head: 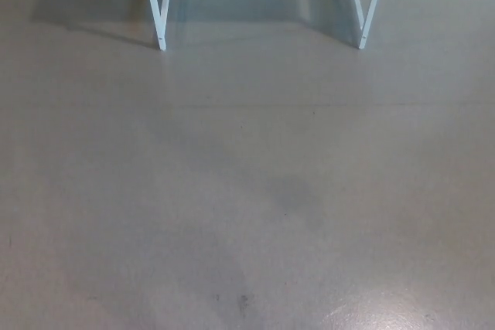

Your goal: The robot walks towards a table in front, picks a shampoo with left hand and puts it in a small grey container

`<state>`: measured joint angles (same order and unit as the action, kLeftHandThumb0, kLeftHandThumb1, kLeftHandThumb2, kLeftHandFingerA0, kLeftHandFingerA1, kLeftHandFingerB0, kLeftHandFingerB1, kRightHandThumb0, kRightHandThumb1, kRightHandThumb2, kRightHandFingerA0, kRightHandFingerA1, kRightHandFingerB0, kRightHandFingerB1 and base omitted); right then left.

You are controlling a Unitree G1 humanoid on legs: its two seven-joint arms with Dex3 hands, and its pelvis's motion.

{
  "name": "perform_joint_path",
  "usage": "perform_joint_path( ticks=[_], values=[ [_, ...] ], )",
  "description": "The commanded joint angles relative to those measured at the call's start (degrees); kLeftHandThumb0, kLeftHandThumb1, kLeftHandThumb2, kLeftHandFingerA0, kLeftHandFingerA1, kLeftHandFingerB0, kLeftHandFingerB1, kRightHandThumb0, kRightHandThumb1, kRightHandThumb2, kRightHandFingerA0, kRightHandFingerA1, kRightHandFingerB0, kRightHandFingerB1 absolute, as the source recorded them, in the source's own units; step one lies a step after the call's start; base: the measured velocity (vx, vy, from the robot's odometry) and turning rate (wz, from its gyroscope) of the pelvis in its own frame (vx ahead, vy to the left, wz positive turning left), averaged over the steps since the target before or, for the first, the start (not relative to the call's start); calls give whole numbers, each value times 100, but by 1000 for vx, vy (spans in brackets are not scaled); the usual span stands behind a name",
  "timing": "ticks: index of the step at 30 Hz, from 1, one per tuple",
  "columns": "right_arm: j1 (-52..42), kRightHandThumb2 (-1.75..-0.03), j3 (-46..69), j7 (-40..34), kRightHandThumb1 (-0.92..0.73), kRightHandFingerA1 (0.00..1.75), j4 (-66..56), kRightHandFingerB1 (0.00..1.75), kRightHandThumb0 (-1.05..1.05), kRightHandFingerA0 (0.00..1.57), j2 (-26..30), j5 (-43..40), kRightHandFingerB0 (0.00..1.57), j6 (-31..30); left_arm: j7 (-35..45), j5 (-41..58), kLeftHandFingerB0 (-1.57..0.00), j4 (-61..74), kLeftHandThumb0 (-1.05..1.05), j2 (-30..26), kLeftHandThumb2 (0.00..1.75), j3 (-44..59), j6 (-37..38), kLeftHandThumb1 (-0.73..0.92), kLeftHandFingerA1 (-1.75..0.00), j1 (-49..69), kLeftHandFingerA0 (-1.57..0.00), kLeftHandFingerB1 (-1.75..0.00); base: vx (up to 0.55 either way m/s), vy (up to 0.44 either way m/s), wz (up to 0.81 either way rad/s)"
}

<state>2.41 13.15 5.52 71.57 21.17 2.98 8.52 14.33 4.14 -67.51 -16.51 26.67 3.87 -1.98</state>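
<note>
Table legs (154, 5), white & slim, grey floor (247, 191)

Only the lower part of the table (153, 5) shows, along the top edge of the frame. 2 thin white legs come down from that edge: the left leg (158, 28) in the upper left, the right leg (366, 28) in the upper right. Each slants slightly inward toward its foot and stands on the grey floor (247, 191). The tabletop is cut off by the frame.
</note>
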Motion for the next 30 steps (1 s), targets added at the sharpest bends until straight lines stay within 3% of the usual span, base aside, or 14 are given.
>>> perform_joint_path(
  ticks=[1, 12, 25, 28, 30],
  values=[
    [45, -54, 109, 200, -49, 52, 53, 43, -13, 71, 122, -197, 51, 213, 31, 146, -42, -109, 6, -145, 63, -89, 368, 62, -46, -6, -46, -40, 11, 0, -22],
    [-6, -54, 70, 201, -47, 52, 160, 42, -17, 76, 130, -183, 51, 294, -26, 123, -43, -113, 2, -149, 59, -367, 567, 64, -45, 137, -49, -38, 9, 82, -3],
    [3, -54, -119, 71, -50, 56, 214, 42, -22, 79, 117, -123, 51, 254, -130, 95, -46, -189, -4, -200, 59, -665, 805, 63, -44, 298, -51, -39, 245, 102, 0],
    [15, -55, -201, 69, -53, 54, 209, 42, -22, 76, 136, -65, 52, 270, -380, -330, -45, -221, -17, -304, 63, -1109, 1055, 61, -45, 351, -50, -41, 304, -53, 16],
    [11, -56, -186, 72, -54, 54, 222, 42, -24, 76, 132, -97, 52, 286, -675, -615, -47, -216, -15, -373, 58, -1455, 1213, 62, -41, 400, -53, -38, 273, -133, 20]
  ],
)
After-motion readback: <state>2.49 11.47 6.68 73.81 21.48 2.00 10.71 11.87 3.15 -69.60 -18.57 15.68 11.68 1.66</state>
